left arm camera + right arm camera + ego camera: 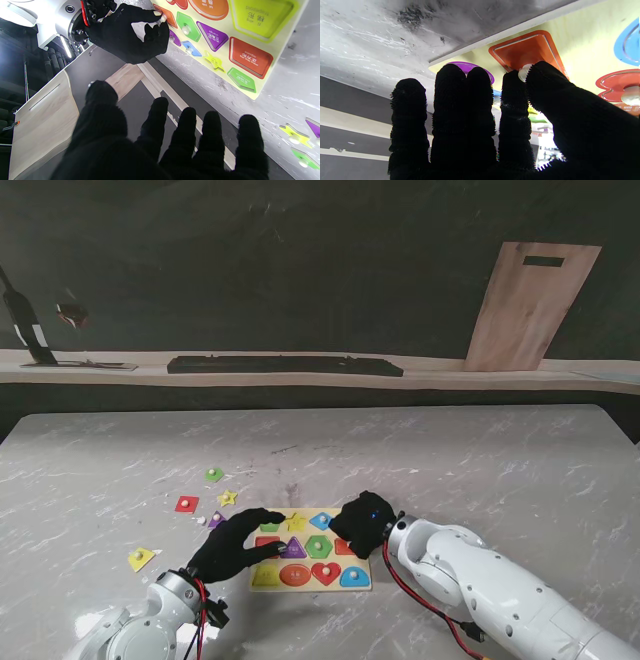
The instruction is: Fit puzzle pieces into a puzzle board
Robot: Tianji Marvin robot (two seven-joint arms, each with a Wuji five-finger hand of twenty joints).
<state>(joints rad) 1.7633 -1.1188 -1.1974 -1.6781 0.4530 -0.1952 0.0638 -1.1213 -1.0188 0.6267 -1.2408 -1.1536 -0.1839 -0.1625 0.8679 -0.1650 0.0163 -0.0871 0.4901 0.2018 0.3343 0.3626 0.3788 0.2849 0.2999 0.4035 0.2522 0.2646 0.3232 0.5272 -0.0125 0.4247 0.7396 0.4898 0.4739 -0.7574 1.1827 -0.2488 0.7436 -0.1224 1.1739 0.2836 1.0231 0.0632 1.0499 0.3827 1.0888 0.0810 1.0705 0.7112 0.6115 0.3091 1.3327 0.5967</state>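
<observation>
Pieces here are looking thin, flat and stiff, probably light wood, each with a small white knob in the middle, and that knob is where we are taking hold. Our right hand [362,523] is pinching, thumb against forefinger, the knob [523,72] of the orange piece [527,51] at the right edge of the board [362,584]; its other fingers are lying straight and together. From the wrist view the piece is sitting in or just over its recess; we cannot tell whether it is fully down.

Our left hand [236,546] is hovering over the board's left edge with fingers spread and holding nothing. Its fingertips are not touching the board.

We are judging the knob to be smooth and small, so a pinch may be slipping if we are twisting hard; a light, square grip should be enough. The board itself is light and could be sliding on the glossy counter [500,470] when a piece is catching on a recess edge.

Loose pieces are lying on the counter to the left of the board: a red square [187,503], a green one [214,474], a yellow star [228,498], a purple one [215,520] and a yellow one [141,558] nearest to us.
</observation>
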